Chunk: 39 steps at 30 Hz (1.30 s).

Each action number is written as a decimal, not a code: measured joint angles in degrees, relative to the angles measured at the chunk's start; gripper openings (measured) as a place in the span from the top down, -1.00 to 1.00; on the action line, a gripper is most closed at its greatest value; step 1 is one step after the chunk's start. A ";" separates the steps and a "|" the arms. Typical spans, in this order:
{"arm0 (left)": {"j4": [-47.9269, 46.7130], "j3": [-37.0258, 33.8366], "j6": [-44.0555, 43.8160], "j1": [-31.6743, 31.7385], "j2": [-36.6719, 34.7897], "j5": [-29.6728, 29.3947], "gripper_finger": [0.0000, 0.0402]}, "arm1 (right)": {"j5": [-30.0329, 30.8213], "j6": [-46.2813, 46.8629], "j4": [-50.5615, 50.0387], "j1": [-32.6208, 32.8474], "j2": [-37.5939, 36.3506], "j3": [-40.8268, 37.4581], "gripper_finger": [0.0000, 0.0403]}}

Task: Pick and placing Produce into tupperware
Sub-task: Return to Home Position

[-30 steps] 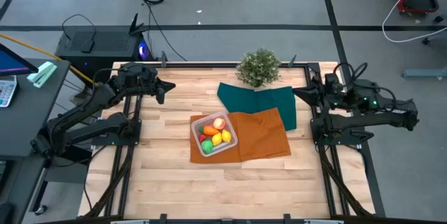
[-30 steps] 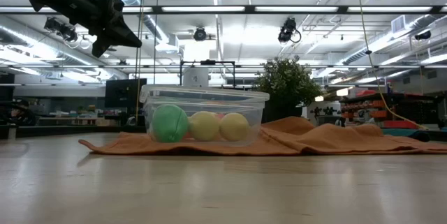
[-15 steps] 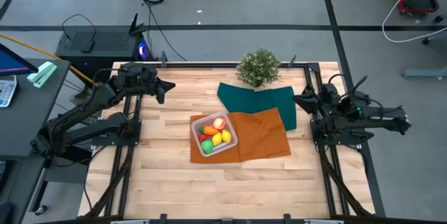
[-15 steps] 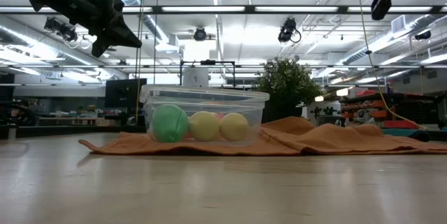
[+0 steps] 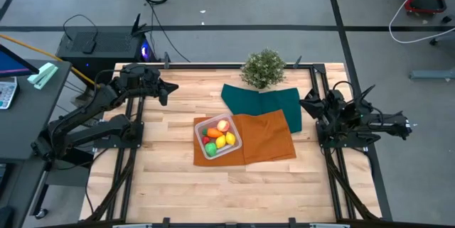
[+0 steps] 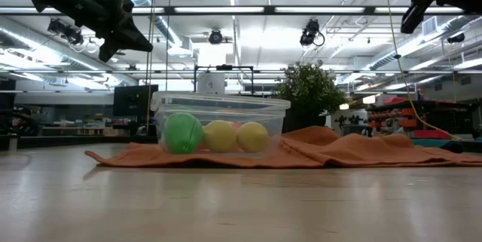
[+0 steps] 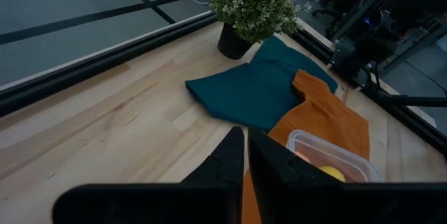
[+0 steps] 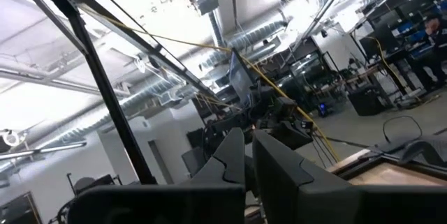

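Note:
The clear square tupperware point(image 5: 217, 136) rests on the orange cloth point(image 5: 269, 138) at the table's middle. Inside it lies the produce: a peach-red fruit point(image 5: 222, 124), an orange carrot point(image 5: 214, 133), two lemons point(image 5: 229, 138), a green ball point(image 5: 210, 148) and a tiny red piece point(image 5: 205, 140). The low view shows the green ball point(image 6: 183, 133) and both lemons point(image 6: 221, 136) through its wall. My left gripper point(image 5: 170, 87) hangs shut above the far left of the table, holding nothing. My right gripper point(image 5: 307, 101) is shut at the right edge and tipped upward, also holding nothing.
A potted plant point(image 5: 263, 68) stands at the far edge, with a dark green cloth point(image 5: 261, 103) spread in front of it and partly under the orange cloth. Bare wood point(image 5: 213, 192) fills the near half of the table. Metal frame rails run along both sides.
My right arm has folded down and drawn in at the table's right edge, and its gripper has tipped upward and stayed shut. In the low view it has come down into the top right corner. The tupperware and produce have not moved.

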 joint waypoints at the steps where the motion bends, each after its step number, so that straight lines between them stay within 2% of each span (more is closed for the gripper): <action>1: -0.01 0.00 0.00 -0.02 -0.02 0.01 0.88 | -0.01 0.00 -0.24 0.00 0.00 -0.05 1.00; 7: -0.02 0.00 0.02 0.00 -0.01 0.00 0.91 | -0.36 -0.07 -2.07 0.00 -0.01 -0.03 1.00; 17: -0.02 0.00 0.06 0.00 -0.02 0.00 0.86 | -1.29 -1.46 -14.67 0.00 0.00 -0.12 1.00; 23: -0.02 0.00 0.11 0.00 -0.02 0.00 0.90 | 0.24 -0.42 -9.26 0.00 0.05 -6.09 1.00; 26: -0.04 0.00 0.11 0.00 -0.02 0.00 0.90 | 1.26 -1.32 -8.54 -0.13 0.25 -5.82 1.00; 30: -0.04 0.00 1.34 0.00 -0.01 -0.02 0.87 | -0.62 -2.82 -3.87 -0.15 -0.04 -6.03 1.00; 34: -0.05 0.00 7.19 0.00 0.00 -0.04 0.85 | -1.19 -3.91 -7.59 -0.13 0.11 -6.06 1.00; 39: -0.04 -0.02 7.73 -0.01 0.00 -0.04 0.85 | -1.35 -9.66 -13.31 -0.13 0.15 -6.08 1.00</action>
